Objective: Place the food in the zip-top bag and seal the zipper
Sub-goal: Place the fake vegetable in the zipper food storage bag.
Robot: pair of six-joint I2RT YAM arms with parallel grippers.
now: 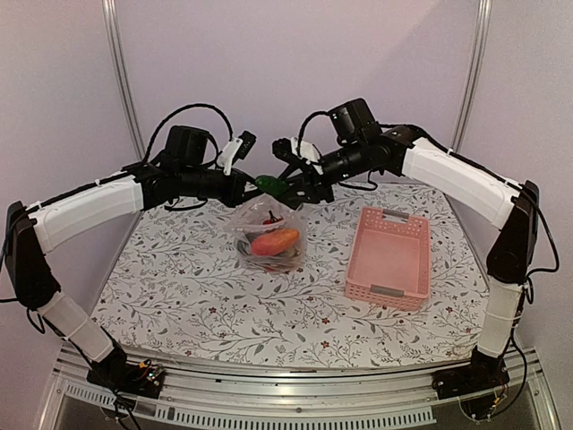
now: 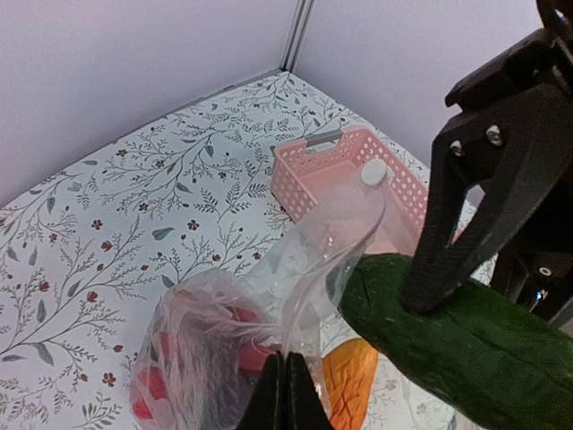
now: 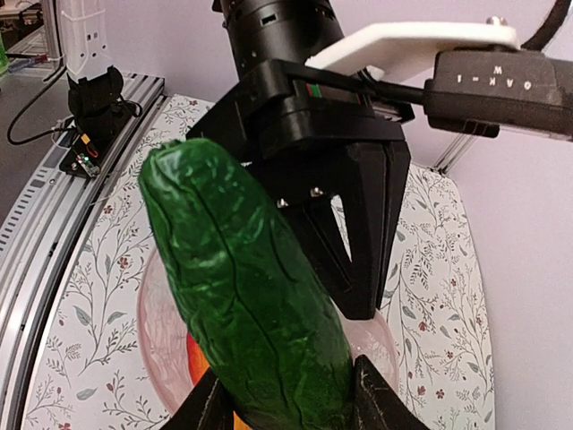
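Observation:
The clear zip-top bag (image 1: 269, 235) stands mid-table, holding a red-orange pepper (image 1: 276, 241) and red pieces. My left gripper (image 2: 286, 387) is shut on the bag's upper edge and holds it up. The bag's mouth strip (image 2: 356, 219) rises to a small white tab (image 2: 373, 171). My right gripper (image 3: 286, 408) is shut on the green cucumber (image 3: 251, 287), which hangs just above the open bag mouth (image 3: 161, 336). The cucumber also shows in the left wrist view (image 2: 466, 349) and the top view (image 1: 267, 184). The pepper shows below it (image 2: 349, 376).
An empty pink slotted basket (image 1: 389, 255) sits to the right of the bag; it also shows in the left wrist view (image 2: 322, 166). Both grippers meet closely above the bag. The floral tablecloth (image 1: 179, 287) lies bare around the bag. Walls stand at the back.

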